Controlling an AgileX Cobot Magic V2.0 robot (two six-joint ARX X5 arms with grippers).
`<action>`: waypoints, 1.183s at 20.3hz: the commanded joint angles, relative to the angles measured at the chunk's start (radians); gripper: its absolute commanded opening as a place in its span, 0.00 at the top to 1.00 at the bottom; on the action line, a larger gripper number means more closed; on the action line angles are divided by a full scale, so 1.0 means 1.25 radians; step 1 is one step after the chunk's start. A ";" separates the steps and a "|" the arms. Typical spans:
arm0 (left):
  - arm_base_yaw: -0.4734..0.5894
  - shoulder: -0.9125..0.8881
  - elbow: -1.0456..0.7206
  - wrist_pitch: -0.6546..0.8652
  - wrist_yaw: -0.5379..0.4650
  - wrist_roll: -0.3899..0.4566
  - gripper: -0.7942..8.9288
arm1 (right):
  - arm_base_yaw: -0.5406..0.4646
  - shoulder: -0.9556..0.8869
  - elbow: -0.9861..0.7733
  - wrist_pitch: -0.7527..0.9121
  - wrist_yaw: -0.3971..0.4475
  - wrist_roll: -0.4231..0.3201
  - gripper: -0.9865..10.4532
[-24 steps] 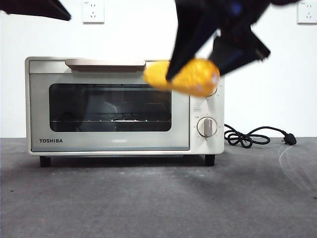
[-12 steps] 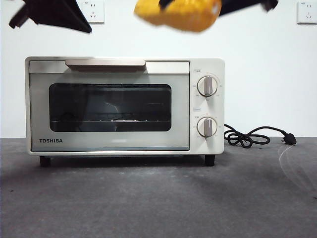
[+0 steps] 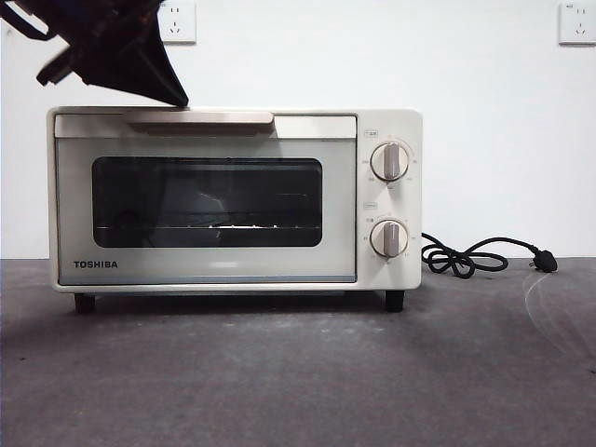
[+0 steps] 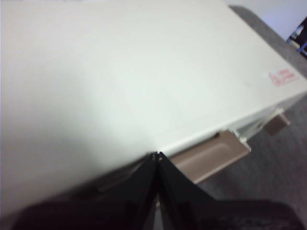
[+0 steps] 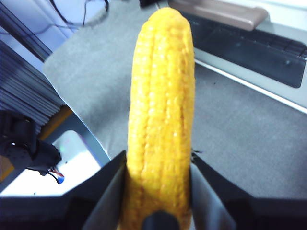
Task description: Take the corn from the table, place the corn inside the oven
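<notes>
Above grey table (image 5: 249,153), right pincer (image 5: 158,177) clamps corn (image 5: 160,115) lengthwise between jaws.

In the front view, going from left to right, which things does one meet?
Left end effector above the oven's corner → oven door handle → two grey knobs → black cord with its plug.

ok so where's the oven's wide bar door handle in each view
Front view: the beige bar handle runs along the top of the cream-white oven door, under the left gripper.
Left wrist view: handle just beyond the shut jaws.
Right wrist view: handle behind the glossy yellow corn.
Shared landmark: the oven.
</notes>
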 commanded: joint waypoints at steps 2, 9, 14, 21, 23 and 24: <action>-0.014 0.011 0.001 -0.036 -0.003 0.031 0.92 | 0.001 -0.009 0.004 0.005 0.004 0.009 0.92; -0.043 0.011 0.001 -0.129 -0.021 0.050 0.92 | 0.001 -0.012 0.004 0.005 0.009 0.009 0.92; -0.072 0.011 0.001 -0.197 -0.021 0.050 0.92 | 0.001 -0.012 0.004 0.005 0.009 0.009 0.92; -0.114 0.011 0.001 -0.312 -0.026 0.051 0.92 | 0.001 -0.012 0.004 0.005 0.009 0.008 0.92; -0.128 0.010 0.001 -0.350 -0.047 0.053 0.92 | 0.001 -0.012 0.004 0.005 0.009 0.008 0.92; -0.134 0.010 0.001 -0.365 -0.061 0.055 0.92 | 0.001 -0.012 0.004 0.005 0.009 0.008 0.92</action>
